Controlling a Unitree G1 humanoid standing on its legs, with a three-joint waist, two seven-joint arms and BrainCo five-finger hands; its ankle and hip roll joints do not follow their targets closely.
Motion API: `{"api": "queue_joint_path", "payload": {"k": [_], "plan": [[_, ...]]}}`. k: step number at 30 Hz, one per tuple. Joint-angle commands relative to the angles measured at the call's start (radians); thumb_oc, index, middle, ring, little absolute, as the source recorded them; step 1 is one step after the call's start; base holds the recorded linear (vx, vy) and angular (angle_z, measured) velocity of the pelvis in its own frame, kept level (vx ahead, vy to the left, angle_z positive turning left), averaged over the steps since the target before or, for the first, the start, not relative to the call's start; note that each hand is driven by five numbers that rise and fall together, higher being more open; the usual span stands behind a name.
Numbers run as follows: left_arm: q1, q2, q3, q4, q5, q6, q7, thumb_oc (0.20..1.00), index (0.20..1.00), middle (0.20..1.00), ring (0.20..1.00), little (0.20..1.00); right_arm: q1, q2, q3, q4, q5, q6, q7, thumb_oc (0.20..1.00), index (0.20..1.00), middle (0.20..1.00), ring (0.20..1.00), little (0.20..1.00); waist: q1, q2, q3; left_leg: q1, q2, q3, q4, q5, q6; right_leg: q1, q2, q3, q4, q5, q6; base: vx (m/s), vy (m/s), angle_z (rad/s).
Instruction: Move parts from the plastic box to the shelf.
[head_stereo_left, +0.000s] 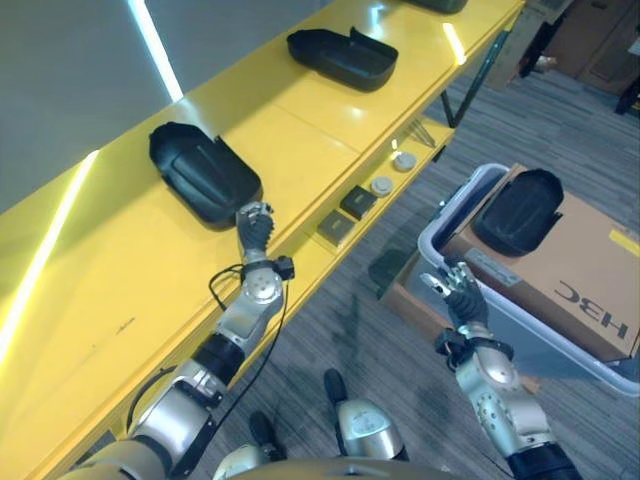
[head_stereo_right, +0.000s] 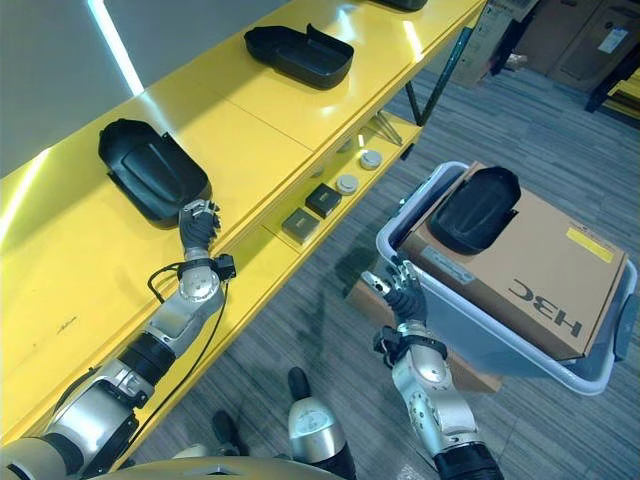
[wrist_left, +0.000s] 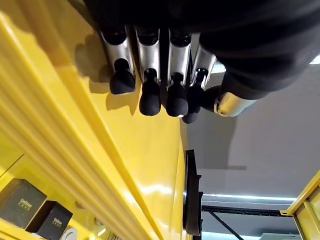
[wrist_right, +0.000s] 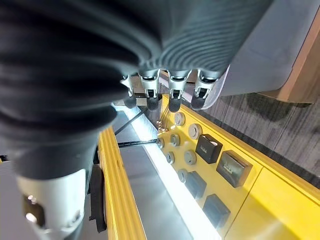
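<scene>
So the yellow shelf (head_stereo_left: 300, 150) runs diagonally away from the robot, from near left up toward the far right, and there are three black parts sitting on its top board. The nearer part (head_stereo_left: 205, 172) lies with its long axis slanted across the board, rounded end pointing toward the shelf's front edge and the other end back toward the wall side. The middle part (head_stereo_left: 343, 56) lies more along the length of the shelf, open side up like a shallow tray. The left hand (head_stereo_left: 254, 226) is just at the near end of the nearer part, right beside it or maybe barely touching, I can't tell which; its fingers (wrist_left: 150, 95) are almost closed and nothing sits in them, so it's holding nothing. A fourth black part (head_stereo_left: 518, 210) is still over in the plastic box (head_stereo_left: 440, 235) on the floor to the right, resting on top of a brown cardboard box (head_stereo_left: 580, 270) inside it, long axis pointing from the robot toward the far end, domed side up. The right hand (head_stereo_left: 458, 292) hangs at the near rim of that box, fingers spread and relaxed, empty, short of the part. On the lower shelf level there are some small dark boxes (head_stereo_left: 347, 215) and round discs (head_stereo_left: 392, 173).
</scene>
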Motion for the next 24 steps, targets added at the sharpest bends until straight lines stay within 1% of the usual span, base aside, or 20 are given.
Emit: {"api": "queue_joint_path", "payload": {"k": [1,8,13,14,18,24], "plan": [[-0.099,-0.017,0.002,0.067,0.085,-0.054,0.028,0.2,0.2,0.2,0.2,0.2,-0.01,-0.063,0.004,-0.048,-0.015,-0.03,0.014,1.0,1.0,1.0,1.0,1.0,0.0,-0.017,-0.05,-0.124,0.119,0.04,0.124,0.054,-0.036,-0.035,-0.028,-0.038,0.1,-0.09,0.04,0.0,0.0,0.0],[-0.137,-0.011,0.027,0.132,0.096,-0.034,0.059,0.2,0.2,0.2,0.2,0.2,-0.011,-0.073,0.007,-0.044,-0.015,-0.02,0.022,1.0,1.0,1.0,1.0,1.0,-0.01,-0.017,-0.054,-0.13,0.121,0.043,0.138,0.058,-0.04,-0.032,-0.028,-0.035,0.105,-0.089,0.036,0.02,0.003,-0.03],[-0.15,-0.008,0.056,0.179,0.089,-0.042,0.051,0.2,0.2,0.2,0.2,0.2,-0.006,-0.075,0.006,-0.039,-0.017,-0.012,0.031,1.0,1.0,1.0,1.0,1.0,-0.015,-0.016,-0.063,-0.129,0.122,0.047,0.146,0.059,-0.04,-0.026,-0.028,-0.033,0.109,-0.09,0.033,0.05,0.01,-0.02],[-0.151,-0.009,0.057,0.185,0.091,-0.043,0.049,0.2,0.2,0.2,0.2,0.2,-0.003,-0.075,0.003,-0.037,-0.016,-0.013,0.034,1.0,1.0,1.0,1.0,1.0,-0.017,-0.014,-0.064,-0.12,0.119,0.038,0.149,0.04,-0.049,-0.013,-0.03,-0.035,0.108,-0.103,0.038,0.12,0.025,0.0],[-0.162,-0.011,0.07,0.218,0.092,-0.039,0.073,0.2,0.2,0.2,0.2,0.2,-0.001,-0.077,0.006,-0.037,-0.022,-0.009,0.035,1.0,1.0,1.0,1.0,1.0,-0.02,-0.013,-0.07,-0.121,0.119,0.038,0.157,0.04,-0.05,-0.008,-0.031,-0.036,0.113,-0.105,0.037,0.06,0.008,0.01],[-0.181,0.003,0.086,0.251,0.1,-0.034,0.071,0.2,0.2,0.2,0.2,0.2,-0.003,-0.083,0.009,-0.037,-0.026,-0.004,0.039,1.0,1.0,1.0,1.0,1.0,-0.026,-0.012,-0.07,-0.124,0.118,0.039,0.165,0.039,-0.05,-0.009,-0.032,-0.034,0.119,-0.11,0.034,0.01,0.001,0.0]]}}
